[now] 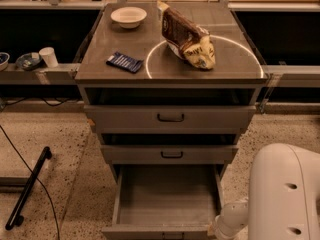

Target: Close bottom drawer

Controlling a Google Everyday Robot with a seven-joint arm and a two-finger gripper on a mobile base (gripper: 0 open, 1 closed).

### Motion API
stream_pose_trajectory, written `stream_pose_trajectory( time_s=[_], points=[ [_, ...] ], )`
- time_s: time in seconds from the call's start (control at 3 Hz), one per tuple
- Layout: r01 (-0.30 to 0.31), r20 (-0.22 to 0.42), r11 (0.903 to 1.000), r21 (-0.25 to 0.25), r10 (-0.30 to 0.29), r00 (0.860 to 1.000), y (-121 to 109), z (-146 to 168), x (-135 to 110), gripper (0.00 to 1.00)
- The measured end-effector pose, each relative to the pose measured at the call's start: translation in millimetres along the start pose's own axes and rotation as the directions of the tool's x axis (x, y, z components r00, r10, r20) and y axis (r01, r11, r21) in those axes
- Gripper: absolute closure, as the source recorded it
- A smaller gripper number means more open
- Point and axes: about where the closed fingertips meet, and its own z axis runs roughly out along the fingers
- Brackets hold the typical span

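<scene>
The bottom drawer (165, 196) of the grey cabinet is pulled far out, showing a plain grey empty tray; its front panel (155, 232) lies at the bottom edge of the view. The middle drawer (170, 154) and the wider top drawer (170, 117) above it stand slightly out, each with a black loop handle. My white arm (285, 194) fills the lower right, and its lower link (231, 220) reaches down beside the drawer's front right corner. The gripper itself is below the frame, out of view.
On the cabinet top (100, 71) lie a white bowl (128, 16), a blue packet (124, 62) and a brown chip bag (187, 36). A cup (48, 56) and small bowls (27, 60) stand on a left ledge. A black bar (27, 189) and a cable lie on the speckled floor at left.
</scene>
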Motion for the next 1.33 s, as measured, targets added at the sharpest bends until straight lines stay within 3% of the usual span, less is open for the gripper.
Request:
stream_pose_trajectory(
  time_s=[0.33, 1.0, 1.33],
  points=[
    [0.000, 0.000, 1.0000, 0.000, 0.000, 1.000, 0, 0, 0, 0.00],
    [-0.010, 0.022, 0.9999, -0.006, 0.010, 1.000, 3, 3, 1, 0.00],
    [-0.099, 0.158, 0.9950, 0.010, 0.096, 0.983, -1, 11, 1, 0.26]
  ],
)
